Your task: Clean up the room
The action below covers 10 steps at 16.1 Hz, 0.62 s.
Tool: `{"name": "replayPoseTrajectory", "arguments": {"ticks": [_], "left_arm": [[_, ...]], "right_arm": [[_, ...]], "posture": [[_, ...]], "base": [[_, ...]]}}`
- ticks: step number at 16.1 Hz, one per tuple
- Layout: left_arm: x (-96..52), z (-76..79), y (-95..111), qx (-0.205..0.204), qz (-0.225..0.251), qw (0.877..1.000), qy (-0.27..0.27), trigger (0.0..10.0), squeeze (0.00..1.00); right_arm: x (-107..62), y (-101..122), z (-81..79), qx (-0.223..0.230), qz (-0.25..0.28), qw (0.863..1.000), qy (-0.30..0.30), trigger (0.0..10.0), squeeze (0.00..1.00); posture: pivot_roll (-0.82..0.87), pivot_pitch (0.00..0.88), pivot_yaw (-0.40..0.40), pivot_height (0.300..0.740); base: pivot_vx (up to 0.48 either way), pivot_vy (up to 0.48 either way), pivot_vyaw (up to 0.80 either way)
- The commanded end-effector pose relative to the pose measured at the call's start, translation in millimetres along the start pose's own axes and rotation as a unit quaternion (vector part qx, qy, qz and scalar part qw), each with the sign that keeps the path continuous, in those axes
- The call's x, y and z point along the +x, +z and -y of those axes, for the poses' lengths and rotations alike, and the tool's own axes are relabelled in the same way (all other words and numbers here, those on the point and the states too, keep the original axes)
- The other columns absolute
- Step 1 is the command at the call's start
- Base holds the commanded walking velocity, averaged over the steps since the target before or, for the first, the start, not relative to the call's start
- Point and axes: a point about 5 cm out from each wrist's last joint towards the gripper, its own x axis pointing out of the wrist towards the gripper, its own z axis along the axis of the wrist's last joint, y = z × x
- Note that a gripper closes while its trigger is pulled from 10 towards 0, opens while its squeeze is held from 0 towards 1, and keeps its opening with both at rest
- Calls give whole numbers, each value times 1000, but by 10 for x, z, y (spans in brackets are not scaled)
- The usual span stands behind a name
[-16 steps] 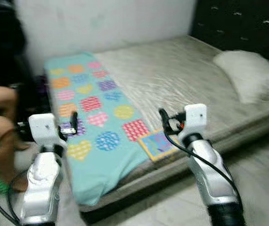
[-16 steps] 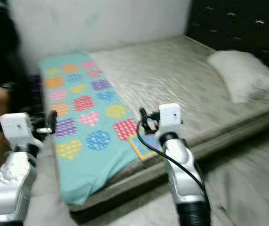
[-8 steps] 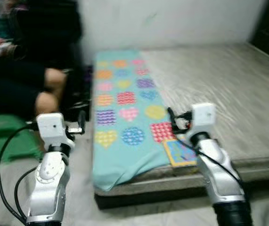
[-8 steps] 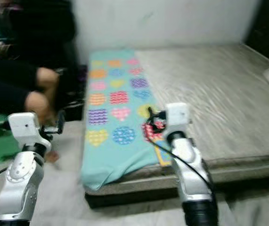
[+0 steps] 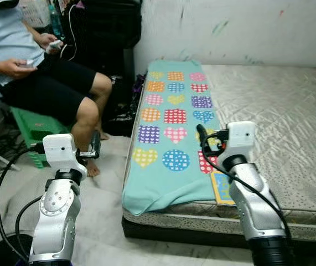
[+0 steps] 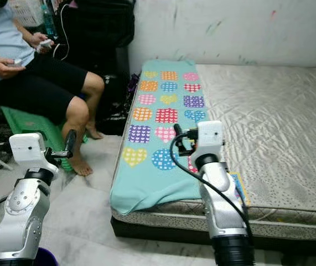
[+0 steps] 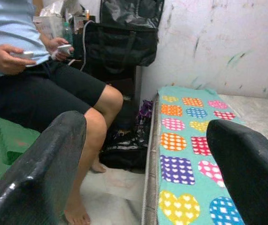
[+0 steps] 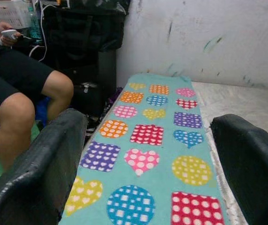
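A turquoise blanket (image 5: 171, 119) printed with coloured hearts and dotted shapes lies along the left side of the bed (image 5: 279, 111) and hangs over its edge. A small colourful book (image 5: 222, 189) rests at the mattress edge beside it, partly behind my right arm. My right gripper (image 5: 202, 136) is raised over the blanket's near part, open and empty; the right wrist view looks along the blanket (image 8: 148, 136). My left gripper (image 5: 94, 145) hovers over the floor left of the bed, open and empty.
A person (image 5: 41, 83) sits on a green stool (image 5: 30, 130) at the left, holding a small white device in each hand, bare foot on the floor near my left arm. A black bag (image 5: 110, 27) stands against the wall and a dark bundle (image 5: 122, 113) lies by the bed corner.
The camera has swung left: the pillow and dark headboard left the picture, and the seated person and bed corner came in sharply. Both arms keep the same raised pose.
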Motion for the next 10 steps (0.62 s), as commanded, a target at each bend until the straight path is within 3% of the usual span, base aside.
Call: {"name": "replayPoseTrajectory", "arguments": {"ticks": [1, 5, 10], "left_arm": [[2, 17, 56, 1, 13, 1000, -14, 10000, 0], [-2, 20, 53, -1, 12, 1000, -20, 10000, 0], [-3, 36, 37, -5, 7, 999, -34, 10000, 0]], "right_arm": [[10, 30, 3, -3, 6, 1000, -5, 10000, 0], [-36, 54, 155, -24, 27, 998, -51, 10000, 0], [-153, 23, 248, -3, 31, 997, -70, 10000, 0]], "posture": [[-56, 0, -16, 740], [-62, 0, -11, 740], [-77, 0, 12, 740]], "base": [[262, 0, 0], [286, 0, 0], [305, 0, 0]]}}
